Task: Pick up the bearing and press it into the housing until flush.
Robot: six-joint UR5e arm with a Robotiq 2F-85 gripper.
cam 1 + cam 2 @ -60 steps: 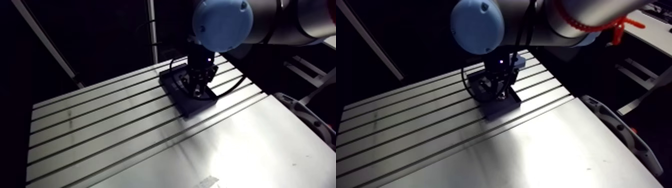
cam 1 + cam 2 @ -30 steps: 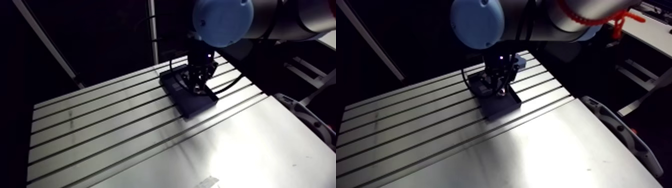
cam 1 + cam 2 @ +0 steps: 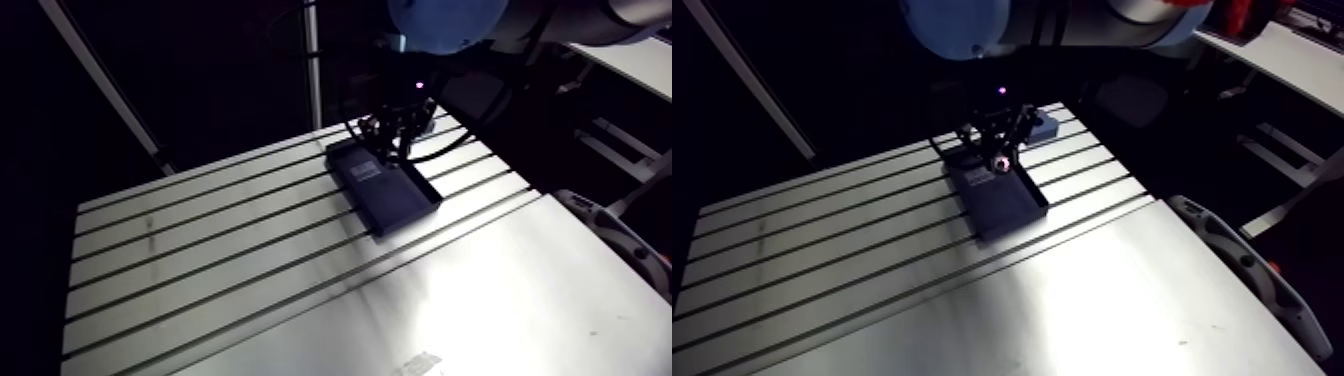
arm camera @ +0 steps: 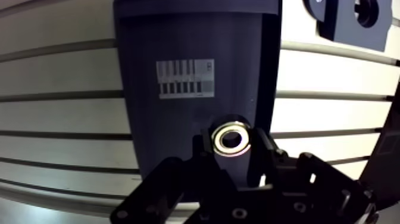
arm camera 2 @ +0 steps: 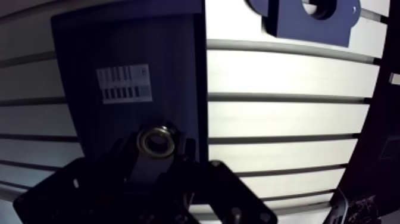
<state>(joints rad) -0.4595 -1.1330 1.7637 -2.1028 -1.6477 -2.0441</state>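
Note:
In the wrist view a shiny metal bearing (image 4: 232, 138) sits pinched between my gripper's (image 4: 233, 145) two dark fingers (image 4: 266, 150), so the gripper is shut on it. It hangs above a dark rectangular tray (image 4: 178, 42) with a white barcode label (image 4: 185, 78) on its floor. The dark housing (image 4: 351, 22), a block with a round bore, lies on the table ahead of the gripper and off to one side, beyond the tray's corner. In the arm view the gripper (image 3: 997, 150) hovers over the tray's far end (image 3: 385, 185), the bearing (image 3: 999, 163) glinting at its tip.
The slotted aluminium table (image 3: 200, 260) runs wide to the left and front of the tray. A smooth plate (image 3: 480, 300) covers its near right part. A pale curved object (image 3: 1242, 262) lies off the table's right edge.
The gripper has risen out of the tray with the bearing in it and shifted toward the tray's far end. The arm view has shifted with the arm.

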